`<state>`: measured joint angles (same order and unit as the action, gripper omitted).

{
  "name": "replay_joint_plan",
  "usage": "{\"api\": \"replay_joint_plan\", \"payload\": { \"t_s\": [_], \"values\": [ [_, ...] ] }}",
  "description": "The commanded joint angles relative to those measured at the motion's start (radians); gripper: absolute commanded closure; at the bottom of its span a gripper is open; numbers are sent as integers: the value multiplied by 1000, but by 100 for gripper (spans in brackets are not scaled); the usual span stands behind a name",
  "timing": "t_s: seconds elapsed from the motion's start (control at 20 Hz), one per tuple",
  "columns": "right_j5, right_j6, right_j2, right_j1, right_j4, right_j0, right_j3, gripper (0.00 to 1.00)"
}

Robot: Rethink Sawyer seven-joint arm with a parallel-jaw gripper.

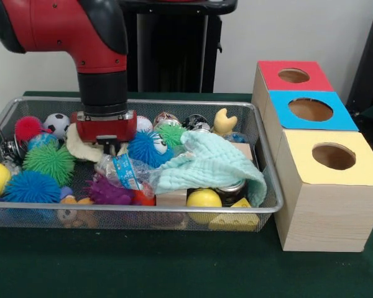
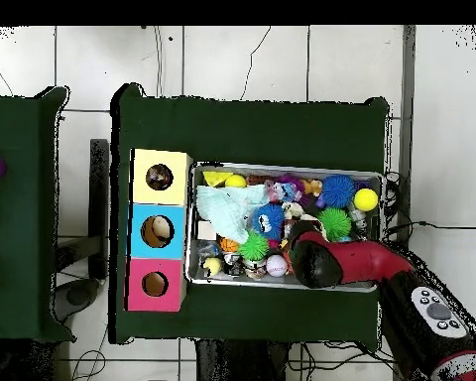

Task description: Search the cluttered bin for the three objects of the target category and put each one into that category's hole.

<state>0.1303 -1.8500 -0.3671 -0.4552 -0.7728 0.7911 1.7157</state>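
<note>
The gripper (image 1: pixel 105 147) was sunk into the bin (image 1: pixel 268 205) beside the blue spiky ball (image 1: pixel 147 149), finger state indiscernible; clutter should be nudged gently.

A green-covered table (image 2: pixel 252 124) stands on a white tiled floor (image 2: pixel 232 60); a pale wall (image 1: pixel 286 31) rises beyond its far edge.

Robotics lab, red arm (image 1: pixel 81 37) on pedestal, green-clothed table (image 2: pixel 252 124), tiled floor (loose cables)
</note>
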Motion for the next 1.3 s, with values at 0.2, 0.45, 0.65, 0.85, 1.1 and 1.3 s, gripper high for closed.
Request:
{"api": "replay_joint_plan", "payload": {
  "t_s": [0.2, 0.45, 0.65, 0.85, 1.1, 1.3],
  "values": [
    [17, -162, -11, 17, 124, -52, 182, 100],
    [43, -111, -52, 29, 164, -10, 203, 100],
    [51, -95, -66, 23, 190, -1, 223, 100],
    [53, -95, -71, 9, 218, -6, 245, 100],
    [59, -77, -74, 3, 235, -2, 250, 100],
    [81, -44, -74, 2, 234, 9, 230, 100]
  ]
}}
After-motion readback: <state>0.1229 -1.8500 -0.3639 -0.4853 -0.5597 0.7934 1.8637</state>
